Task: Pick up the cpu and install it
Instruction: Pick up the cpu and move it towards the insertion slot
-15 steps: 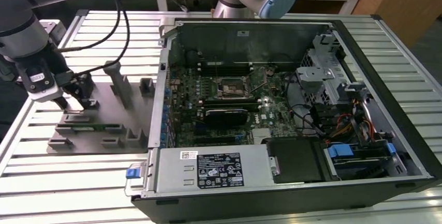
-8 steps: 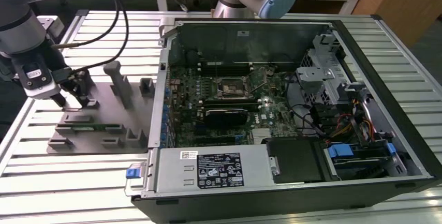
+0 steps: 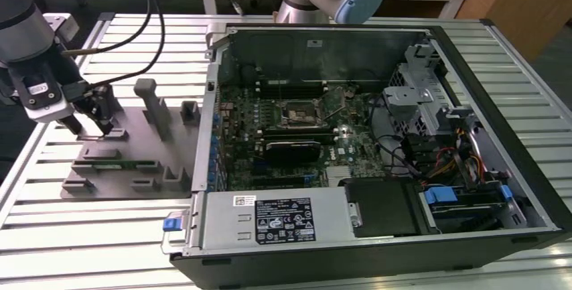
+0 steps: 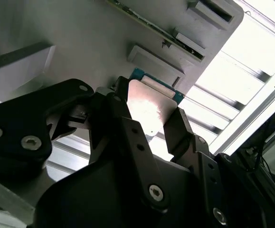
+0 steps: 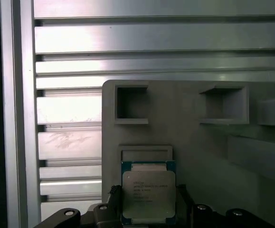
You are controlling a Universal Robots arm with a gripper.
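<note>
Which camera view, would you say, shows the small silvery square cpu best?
The first wrist view: the silvery square cpu faces the camera, its top plate plain. The second wrist view shows it tilted and glaring in the gripper. In the exterior view it is too small to tell.

Arm (image 3: 23,32) entered from exterior view's upper left, grey wrist (image 3: 40,79) tilted downward. Gripper (image 3: 88,122) hung low, pointing down — two dark fingers (image 3: 104,112) parallel, narrowly spaced. In both wrist views fingers pressed against opposite edges of cpu (image 5: 149,194), one each side, clamping it between them.
</note>
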